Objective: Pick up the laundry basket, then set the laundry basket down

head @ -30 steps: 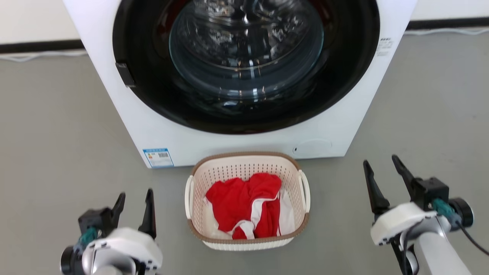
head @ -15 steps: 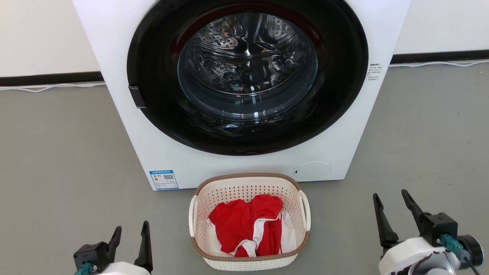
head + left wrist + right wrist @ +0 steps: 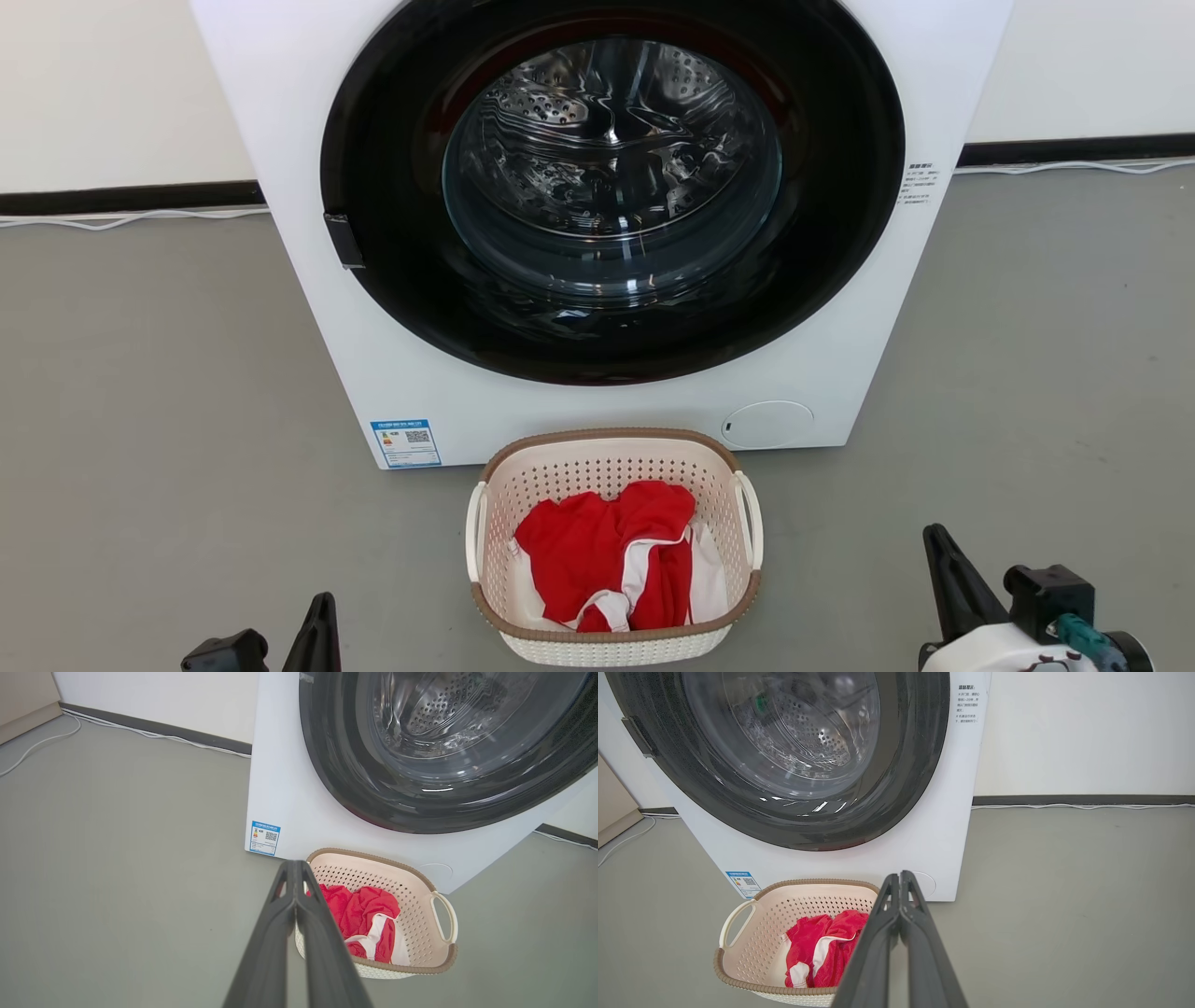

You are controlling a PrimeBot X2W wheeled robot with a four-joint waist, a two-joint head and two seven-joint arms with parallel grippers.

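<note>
Holding both pincers closed on nothing: my left pincer (image 3: pixel 294 865) and my right pincer (image 3: pixel 899 875) are each pressing their fingertips together. The laundry basket (image 3: pixel 597 467) is sitting upright on the grey floor (image 3: pixel 140 420) just in front of the washer (image 3: pixel 392 373), between my pincers and touching neither, and is carrying a red-and-white garment (image 3: pixel 597 551).

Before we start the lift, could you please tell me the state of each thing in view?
Washer door, shut.
Laundry basket, upright on the floor, ungrasped.
Red and white garment, crumpled inside the laundry basket.
Left tool, shut, empty.
Right tool, shut, empty.
</note>
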